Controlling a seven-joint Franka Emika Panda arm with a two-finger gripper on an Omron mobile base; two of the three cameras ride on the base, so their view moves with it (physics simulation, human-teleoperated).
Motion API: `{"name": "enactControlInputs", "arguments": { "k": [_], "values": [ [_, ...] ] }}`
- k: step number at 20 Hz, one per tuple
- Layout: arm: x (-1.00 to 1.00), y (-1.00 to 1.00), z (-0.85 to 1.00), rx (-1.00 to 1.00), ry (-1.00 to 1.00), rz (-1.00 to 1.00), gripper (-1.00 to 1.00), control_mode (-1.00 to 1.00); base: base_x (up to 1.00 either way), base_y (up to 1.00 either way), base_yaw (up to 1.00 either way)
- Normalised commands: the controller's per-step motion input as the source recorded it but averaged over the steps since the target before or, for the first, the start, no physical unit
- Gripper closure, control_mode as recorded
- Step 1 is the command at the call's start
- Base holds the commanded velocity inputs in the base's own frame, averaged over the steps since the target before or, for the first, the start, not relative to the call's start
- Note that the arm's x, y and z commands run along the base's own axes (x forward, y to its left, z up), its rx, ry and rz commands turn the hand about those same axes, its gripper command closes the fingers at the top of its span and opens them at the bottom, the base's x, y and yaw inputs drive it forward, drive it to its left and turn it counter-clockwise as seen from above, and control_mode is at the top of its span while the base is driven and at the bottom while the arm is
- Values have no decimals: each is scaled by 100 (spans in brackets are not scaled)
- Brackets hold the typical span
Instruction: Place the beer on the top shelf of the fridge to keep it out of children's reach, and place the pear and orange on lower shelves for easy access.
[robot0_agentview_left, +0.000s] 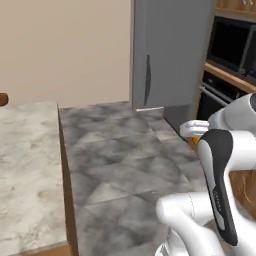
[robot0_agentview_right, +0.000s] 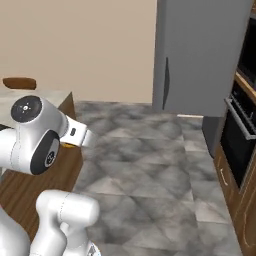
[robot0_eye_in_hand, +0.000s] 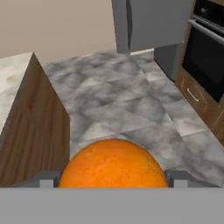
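The orange (robot0_eye_in_hand: 113, 164), round and bright, sits between my gripper's (robot0_eye_in_hand: 113, 180) two fingertips (robot0_eye_in_hand: 47, 179) in the hand view, and the gripper is shut on it. A sliver of the orange (robot0_agentview_left: 194, 140) shows under the hand in the left base view, held out over the floor. The fridge (robot0_agentview_left: 170, 55) (robot0_agentview_right: 200, 55) (robot0_eye_in_hand: 151, 19) stands some way ahead, a tall grey cabinet with a dark vertical handle (robot0_agentview_left: 147, 80), and its door is shut. Its top shelf and lower shelves are hidden behind that door. The beer and the pear are out of view.
A marble-topped counter (robot0_agentview_left: 25, 165) with a wooden side (robot0_eye_in_hand: 30, 131) runs along the left. A dark built-in oven (robot0_agentview_right: 240, 145) (robot0_eye_in_hand: 210, 57) in wooden cabinets stands right of the fridge. Grey marble floor (robot0_agentview_right: 150, 160) lies open between them.
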Motion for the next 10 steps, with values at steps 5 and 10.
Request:
{"name": "enactControlInputs", "arguments": {
  "k": [5, 10],
  "values": [
    [0, 0, 0, 0, 0, 0, 100, 100, 100, 0, 23],
    [0, 0, 0, 0, 0, 0, 100, 100, 100, 10, 16]
  ]
}}
